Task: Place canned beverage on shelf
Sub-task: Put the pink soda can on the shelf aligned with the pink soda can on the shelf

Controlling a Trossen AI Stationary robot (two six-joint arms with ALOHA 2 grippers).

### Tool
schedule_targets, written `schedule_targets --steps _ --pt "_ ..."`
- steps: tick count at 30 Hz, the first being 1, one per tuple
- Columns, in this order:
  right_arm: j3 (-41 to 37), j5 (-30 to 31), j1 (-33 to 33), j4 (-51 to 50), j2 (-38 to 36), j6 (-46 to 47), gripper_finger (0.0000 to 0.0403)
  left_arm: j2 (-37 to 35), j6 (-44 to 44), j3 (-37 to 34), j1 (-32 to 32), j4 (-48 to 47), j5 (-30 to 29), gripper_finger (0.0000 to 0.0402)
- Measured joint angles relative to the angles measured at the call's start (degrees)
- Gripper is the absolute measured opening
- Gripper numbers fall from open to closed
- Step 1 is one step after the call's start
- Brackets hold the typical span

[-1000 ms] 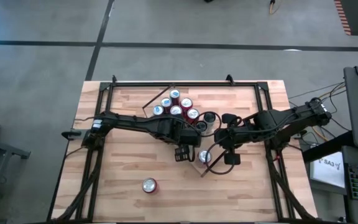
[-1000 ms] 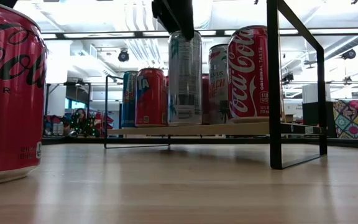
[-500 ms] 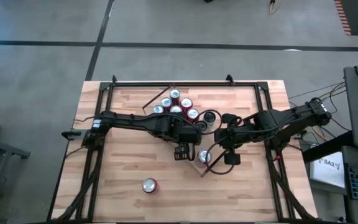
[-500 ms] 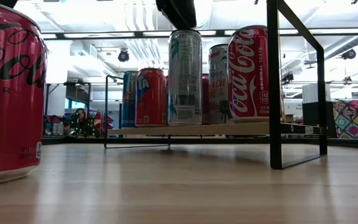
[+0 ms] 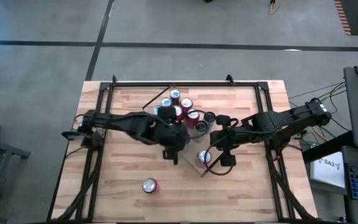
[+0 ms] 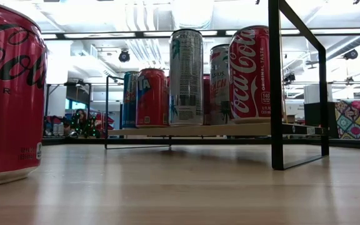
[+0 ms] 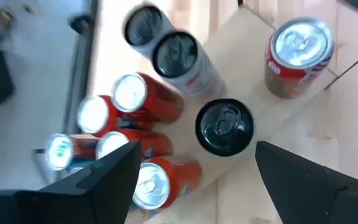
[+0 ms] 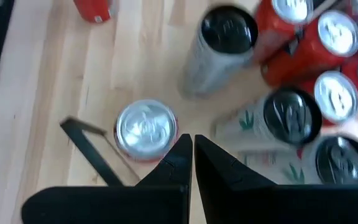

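Note:
The shelf [image 5: 194, 146] is a light-wood board lying slantwise on the table; it also shows in the low view [image 6: 199, 130]. Several cans stand on it: red and blue ones at its far end [image 5: 176, 104], a slim silver can with a black top [image 7: 224, 126], and a red cola can [image 5: 205, 157] at its near corner. My left gripper [image 5: 173, 155] is open and empty, above the cans on the shelf [image 7: 194, 186]. My right gripper [image 5: 216, 151] is shut and empty beside the red cola can [image 8: 146, 127].
A loose red cola can [image 5: 149, 185] stands on the table near the front edge and fills the left of the low view [image 6: 8, 94]. A black metal frame [image 6: 274, 87] rises at the shelf's corner. Bare tabletop lies to the front left.
My left gripper has risen off the top of the slim silver can and out of the low view. It has barely moved sideways. The can stays standing upright on the shelf.

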Motion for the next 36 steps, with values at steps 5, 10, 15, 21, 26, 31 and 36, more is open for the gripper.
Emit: schedule_targets --steps 5,10,15,21,26,31,36 --pt "-1.7 0.0 0.0 7.6 0.0 -4.3 0.0009 -2.9 -0.1 -0.1 -3.8 0.2 -6.9 0.0300" --pt "-3.7 0.0 -0.1 14.0 0.0 -8.2 0.0009 -4.7 -0.4 -1.7 -6.5 0.3 -9.5 0.0300" --pt "-4.8 -0.1 -0.5 18.2 0.0 -10.0 0.0009 -7.9 -0.6 -10.3 -7.1 4.6 -9.8 0.0300" --pt "-4.9 0.0 -0.5 20.7 0.0 -11.1 0.0009 -18.6 0.8 -30.7 -7.1 20.9 -9.7 0.0300" --pt "-5.6 0.0 -1.1 25.2 0.0 -11.5 0.0009 -28.3 2.6 -47.1 -7.0 38.5 -9.4 0.0300" --pt "-5.8 0.0 -3.0 29.1 1.8 -11.5 0.0009 -33.9 7.5 -60.8 -6.7 56.1 -9.4 0.0300" --pt "-5.8 0.0 -5.3 32.9 5.0 -11.5 0.0009 -36.8 11.0 -69.9 -6.6 69.0 -9.4 0.0299"
